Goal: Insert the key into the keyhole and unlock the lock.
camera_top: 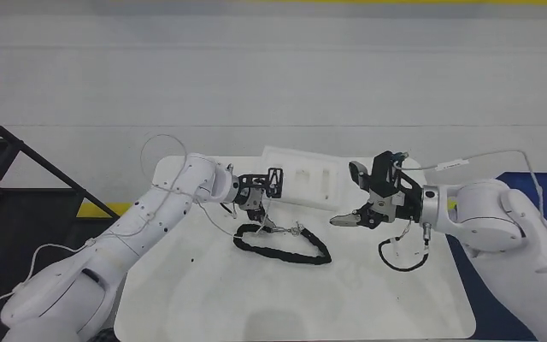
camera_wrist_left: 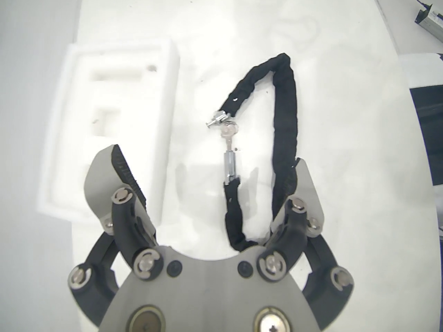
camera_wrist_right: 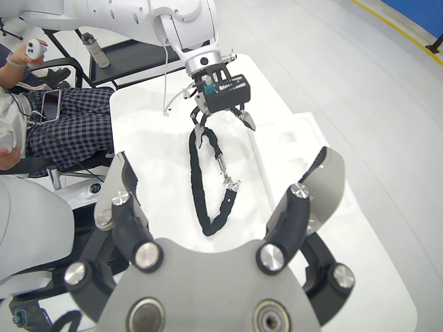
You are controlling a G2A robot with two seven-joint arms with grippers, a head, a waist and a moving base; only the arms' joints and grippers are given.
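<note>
A black fabric-sleeved chain lock (camera_top: 282, 245) lies in a loop on the white table. Its metal lock cylinder (camera_wrist_left: 229, 166) has a silver key (camera_wrist_left: 228, 130) stuck in its end, and the chain's other metal end (camera_wrist_left: 217, 119) lies beside the key's head. My left gripper (camera_wrist_left: 207, 155) hangs open low over the loop's bend, one finger (camera_wrist_left: 304, 188) above a strand. The same gripper (camera_wrist_right: 221, 122) stands at the far end of the chain (camera_wrist_right: 196, 181) in the right wrist view. My right gripper (camera_top: 342, 220) is open and holds nothing, above the table right of the key.
A white foam tray (camera_top: 309, 178) with recesses lies at the table's back, just behind both grippers. A black cable loop (camera_top: 402, 259) hangs under the right arm. The table's front half (camera_top: 299, 299) is bare, with edges close on both sides.
</note>
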